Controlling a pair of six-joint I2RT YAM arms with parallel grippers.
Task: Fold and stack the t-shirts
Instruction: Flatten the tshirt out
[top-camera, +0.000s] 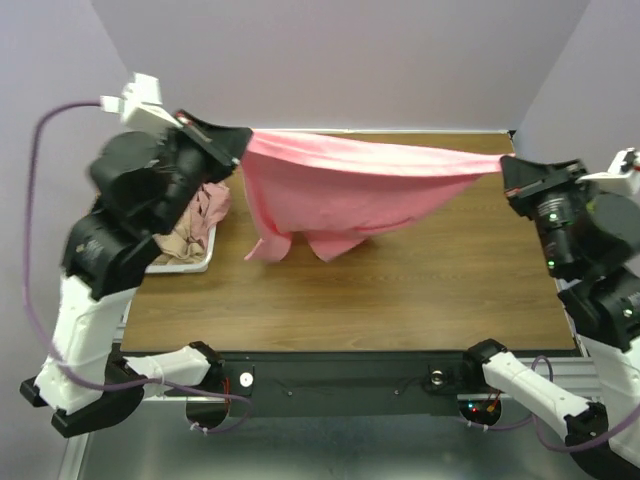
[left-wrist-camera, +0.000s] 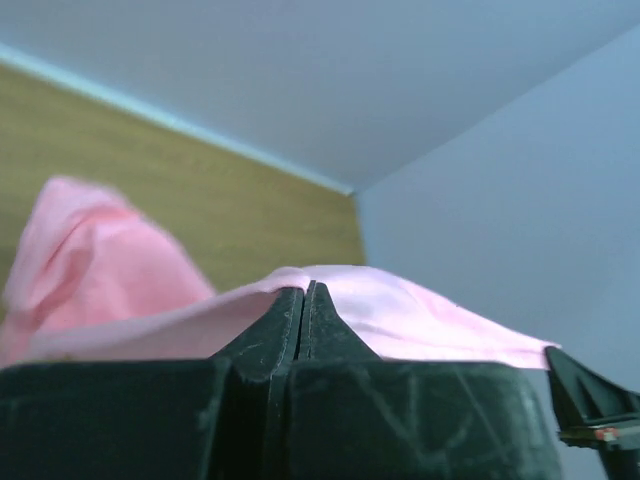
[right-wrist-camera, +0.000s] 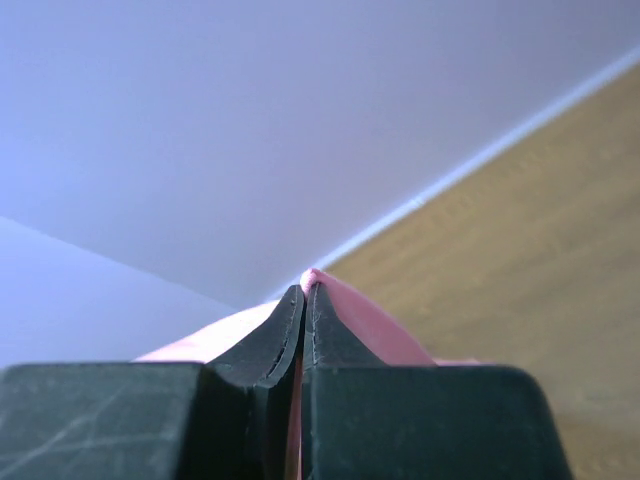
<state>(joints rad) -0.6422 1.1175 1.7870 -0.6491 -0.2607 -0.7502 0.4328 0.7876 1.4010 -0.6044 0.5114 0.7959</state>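
top view: we see the salmon-pink t-shirt (top-camera: 340, 190) held in the air btw. both hands, stretched across the far half of the table (top-camera: 400, 290). the left hand (top-camera: 236, 145) is clamped on the shirt's left end, over the far-left corner. the right hand (top-camera: 508, 172) is clamped on the right end, at the far-right edge. the top edge runs nearly straight from hand to hand w/ a slight sag. the rest hangs in folds, and the lowest tips appear to rest on the table, left of centre. a white slatted basket (top-camera: 190, 262) sits at the table's left edge, partly hidden by the left arm. in it lie a tan-beige t-shirt (top-camera: 178, 240) and a dusty pink t-shirt (top-camera: 213, 200), both crumpled.

left wrist view: the fingers (left-wrist-camera: 280, 320) are pressed together, no gap visible. pink cloth is pinched at the tips and spreads to both sides. a bunched part hangs at left, in front of the wood surface.

right wrist view: the fingers (right-wrist-camera: 330, 335) are likewise fully closed. a pink fold sticks out at the tips, and more cloth shows on either side below them.
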